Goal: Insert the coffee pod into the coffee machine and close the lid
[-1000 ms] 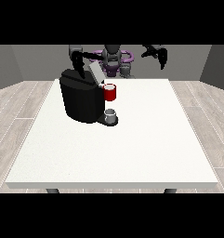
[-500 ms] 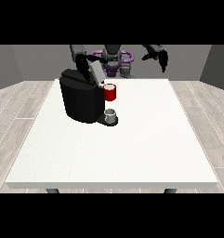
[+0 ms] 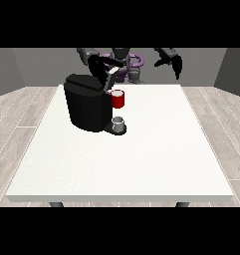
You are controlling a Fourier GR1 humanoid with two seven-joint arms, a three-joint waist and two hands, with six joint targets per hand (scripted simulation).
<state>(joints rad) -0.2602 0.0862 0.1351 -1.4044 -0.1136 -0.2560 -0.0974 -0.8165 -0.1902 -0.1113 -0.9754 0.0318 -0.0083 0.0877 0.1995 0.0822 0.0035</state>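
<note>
The black coffee machine [image 3: 86, 107] stands on the table's left half, towards the back. A red thing at the machine [image 3: 118, 98] sits at its front. Below it, a grey thing [image 3: 119, 122] rests on the machine's base; I cannot tell whether it is the pod. The hand at the view's left [image 3: 98, 66] hovers over the machine's top, close to a light grey part [image 3: 112, 79] at the upper front. The hand at the view's right [image 3: 174, 63] hangs raised above the table's back right edge, its fingers spread and bent, holding nothing.
The white table [image 3: 156, 159] stretches wide towards the camera and to the right of the machine. The robot's torso [image 3: 122, 62] stands behind the table's far edge. A wooden floor surrounds the table.
The hand at the view's left has moved towards the machine's upper front. The hand at the view's right has sunk a little and drifted rightwards.
</note>
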